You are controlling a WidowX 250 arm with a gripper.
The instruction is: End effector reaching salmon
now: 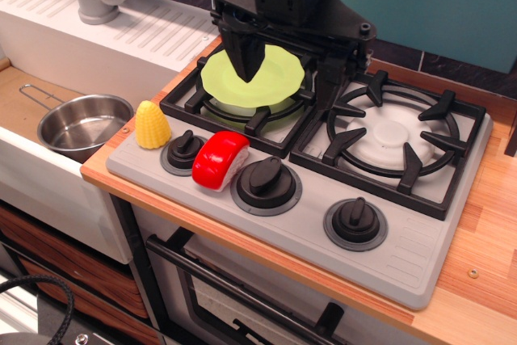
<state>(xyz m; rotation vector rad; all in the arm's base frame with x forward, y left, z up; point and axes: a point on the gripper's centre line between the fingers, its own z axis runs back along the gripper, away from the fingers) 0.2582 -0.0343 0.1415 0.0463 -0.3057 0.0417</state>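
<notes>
The salmon (219, 160) is a glossy red slab on a white base, lying on the grey stove panel between two black knobs at the front left. My black gripper (287, 78) hangs above the left burner, behind and to the right of the salmon, well apart from it. Its two tapered fingers point down with a wide gap between them, one finger (245, 56) over the green plate (275, 66) and nothing held.
A yellow toy corn (152, 124) stands at the panel's left end. Black knobs (266, 183) line the front of the grey stove (420, 240). A right burner grate (394, 140) is behind them. A steel pot (83, 125) sits in the sink at left.
</notes>
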